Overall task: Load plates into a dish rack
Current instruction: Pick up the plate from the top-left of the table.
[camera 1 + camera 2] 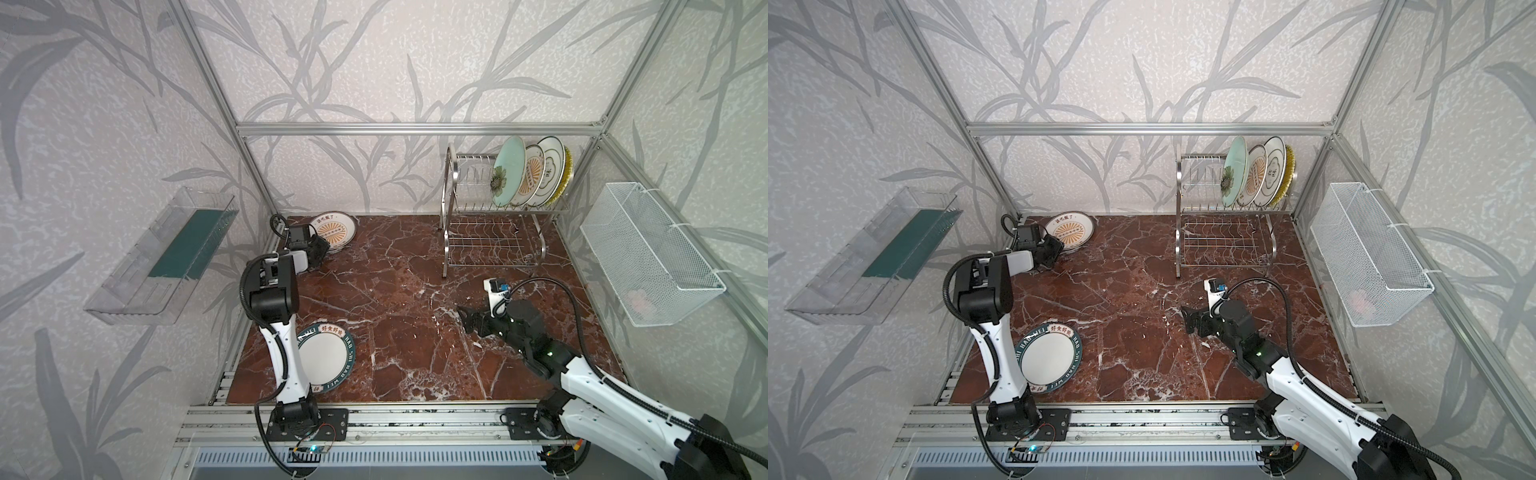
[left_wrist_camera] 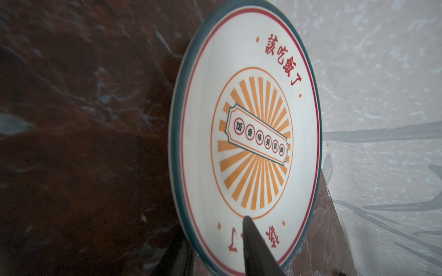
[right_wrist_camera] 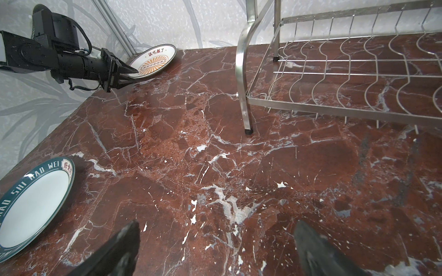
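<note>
Plates [image 1: 508, 170] — 4 in dish rack [image 1: 451, 195], upper tier; 2 on tbl [image 1: 415, 332].

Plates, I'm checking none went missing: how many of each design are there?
Orange sunburst plates: 2
Pale green plate: 1
Cloud-outline plate: 1
Yellow plate: 1
Teal-lettered plate: 1
Total: 6

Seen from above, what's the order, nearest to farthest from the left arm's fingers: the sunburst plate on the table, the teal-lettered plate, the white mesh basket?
From the left fingers, in a top view:
1. Sunburst plate, back-left corner, rim between them.
2. Teal-lettered plate, front left, near that arm's base.
3. White mesh basket, on the right wall.
</note>
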### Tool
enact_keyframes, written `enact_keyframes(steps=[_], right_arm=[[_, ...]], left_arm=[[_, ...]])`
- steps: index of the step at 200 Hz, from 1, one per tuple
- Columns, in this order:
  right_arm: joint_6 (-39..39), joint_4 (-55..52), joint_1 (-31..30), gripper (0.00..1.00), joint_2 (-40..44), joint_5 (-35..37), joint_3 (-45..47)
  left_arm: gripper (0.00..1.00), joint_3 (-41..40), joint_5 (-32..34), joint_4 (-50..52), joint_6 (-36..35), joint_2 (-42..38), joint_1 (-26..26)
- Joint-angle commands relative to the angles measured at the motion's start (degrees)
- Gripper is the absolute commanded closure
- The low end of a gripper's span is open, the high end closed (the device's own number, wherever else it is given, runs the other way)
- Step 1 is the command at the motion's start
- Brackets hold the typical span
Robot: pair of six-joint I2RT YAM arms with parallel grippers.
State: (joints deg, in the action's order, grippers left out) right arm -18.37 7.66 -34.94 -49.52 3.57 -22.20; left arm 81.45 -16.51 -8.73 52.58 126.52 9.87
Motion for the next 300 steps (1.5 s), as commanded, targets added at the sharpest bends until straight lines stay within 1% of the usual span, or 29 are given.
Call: enact_keyframes(steps=[1,34,96,136,205,300], right_arm=[[0.6,-0.2,-0.3,0.01,0.6,0.8,0.4],[0.6,-0.2,-0.3,0.01,0.6,0.9,0.4],[0.6,-0.3,-0.3,0.01,0.7,0.9,0.4],[0.6,-0.5,-0.3,0.01,0.9,1.0,0.4],[0.7,-0.8,-0.3,0.01,1.2,1.2,0.5],[0.7,-1.1,-0.4,0.01,1.7,1.4,0.5]], left_arm=[[0.67,0.6,-0.1,1.1,0.7,1.8,0.3],[0.73,0.3,0.3,1.1,0.6,1.8,0.2],[0.75,-0.8,-0.4,-1.0,1.5,1.9,0.3],[0.80,-1.1,-0.5,-1.7,1.8,1.9,0.2],[0.84,-2.3,-0.4,-3.1,2.0,1.5,0.3],[0.96,-4.7,-0.9,-5.6,1.2,-1.0,0.3]])
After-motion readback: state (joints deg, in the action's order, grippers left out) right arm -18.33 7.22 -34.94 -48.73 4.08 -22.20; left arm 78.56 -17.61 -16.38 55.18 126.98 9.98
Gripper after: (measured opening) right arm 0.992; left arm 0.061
